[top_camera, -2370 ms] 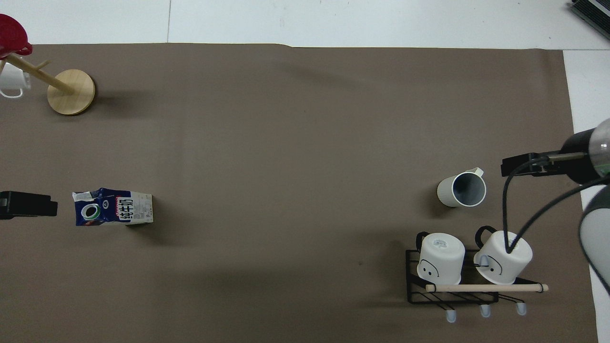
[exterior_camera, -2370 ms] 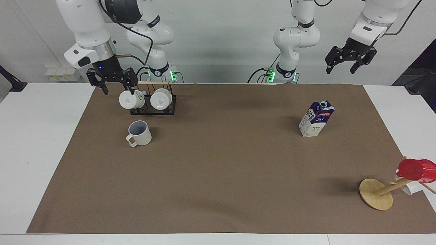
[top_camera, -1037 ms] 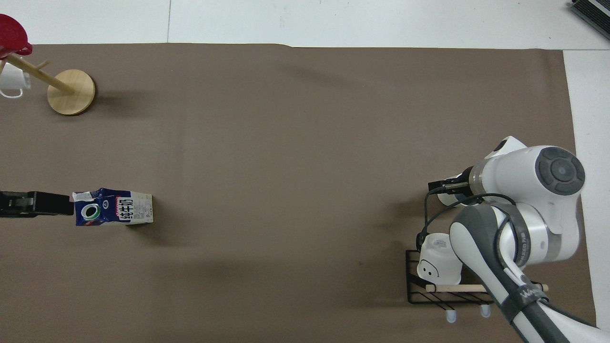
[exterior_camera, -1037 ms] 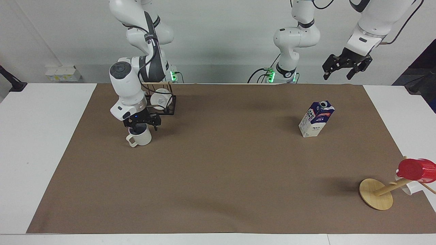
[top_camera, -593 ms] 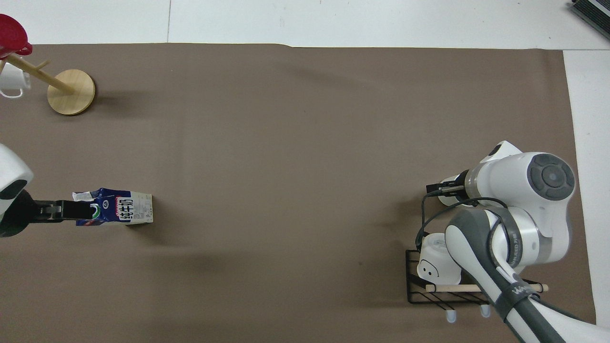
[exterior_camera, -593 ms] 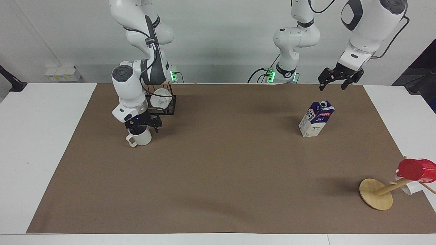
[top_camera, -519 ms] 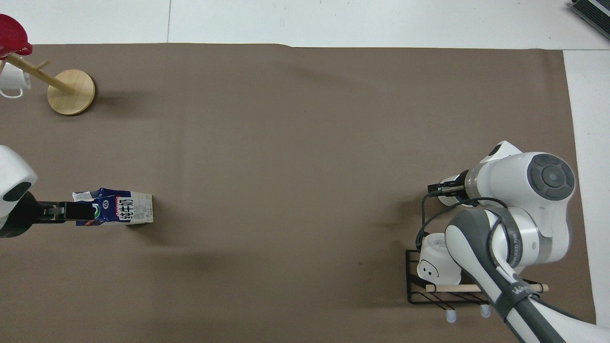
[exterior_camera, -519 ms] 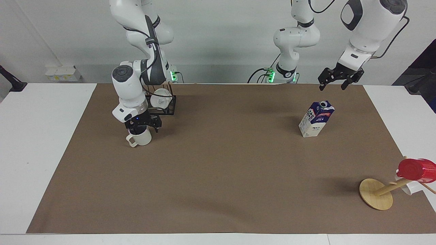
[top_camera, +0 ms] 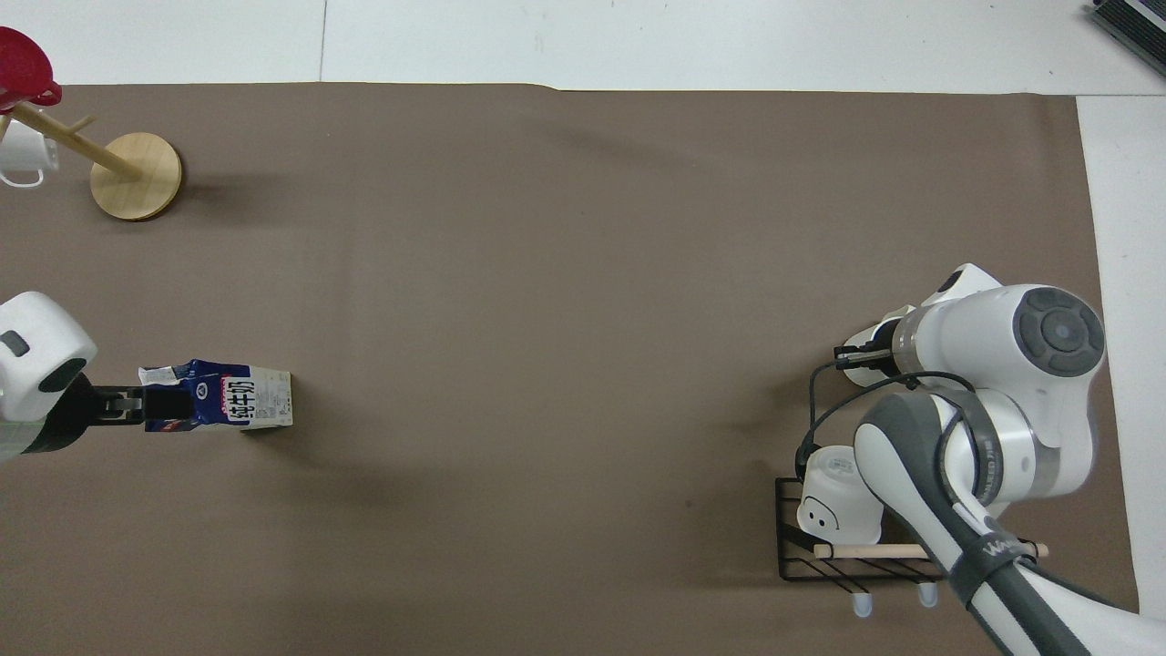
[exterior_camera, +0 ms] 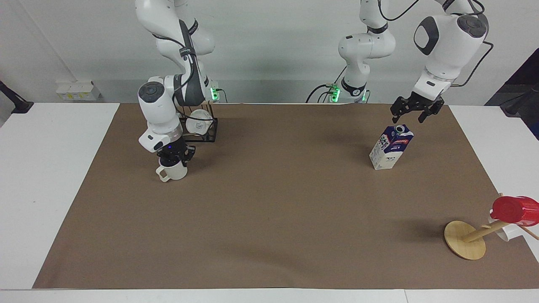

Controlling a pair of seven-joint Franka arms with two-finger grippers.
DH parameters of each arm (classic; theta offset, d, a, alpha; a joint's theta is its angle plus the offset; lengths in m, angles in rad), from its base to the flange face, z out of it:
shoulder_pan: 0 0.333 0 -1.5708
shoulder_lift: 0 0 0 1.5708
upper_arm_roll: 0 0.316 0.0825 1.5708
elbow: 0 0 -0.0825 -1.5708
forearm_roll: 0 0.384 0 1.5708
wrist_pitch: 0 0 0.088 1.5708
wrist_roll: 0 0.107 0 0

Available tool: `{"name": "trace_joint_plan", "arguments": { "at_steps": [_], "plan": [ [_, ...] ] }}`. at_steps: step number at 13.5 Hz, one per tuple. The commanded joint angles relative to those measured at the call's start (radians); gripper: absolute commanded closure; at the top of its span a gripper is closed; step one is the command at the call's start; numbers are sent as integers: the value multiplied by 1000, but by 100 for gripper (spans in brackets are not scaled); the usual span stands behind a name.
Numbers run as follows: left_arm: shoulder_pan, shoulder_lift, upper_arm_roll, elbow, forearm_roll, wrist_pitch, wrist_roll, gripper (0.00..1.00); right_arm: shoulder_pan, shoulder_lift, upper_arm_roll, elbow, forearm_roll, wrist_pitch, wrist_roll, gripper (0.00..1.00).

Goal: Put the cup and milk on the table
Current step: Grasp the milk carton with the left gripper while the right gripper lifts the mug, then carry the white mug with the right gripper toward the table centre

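Fingers of the right gripper (exterior_camera: 173, 162) have pinched together on the rim of the cup (exterior_camera: 173, 170), which stands upright on the table (exterior_camera: 50, 176), on its brown mat (exterior_camera: 269, 219), just farther from the robots than the black mug rack (exterior_camera: 201, 131). A second ago those fingers stood spread around the same rim. The left gripper (exterior_camera: 409, 117) hangs with its fingers spread just above the spout of the milk (exterior_camera: 390, 147), holding nothing; it has come lower and closer over the carton. The milk stands on the mat toward the left arm's end, unmoved. The wooden mug tree (exterior_camera: 466, 245) with a red cup (exterior_camera: 514, 210) lies farther off.
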Motion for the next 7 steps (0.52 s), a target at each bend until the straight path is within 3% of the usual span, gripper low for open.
{"name": "trace_joint_plan", "arguments": {
  "at_steps": [1,5,7],
  "plan": [
    [8,-33,-7,-92,13,88,15,0,-4,44,7,84,10,-36,-7,100],
    [5,-24,-7,-106,13,127,13,0,37,5,7,143,8,-80,219,100],
    [3,-22,-7,-106,13,131,10,0,68,16,8,221,-4,-161,348,100]
  ]
}}
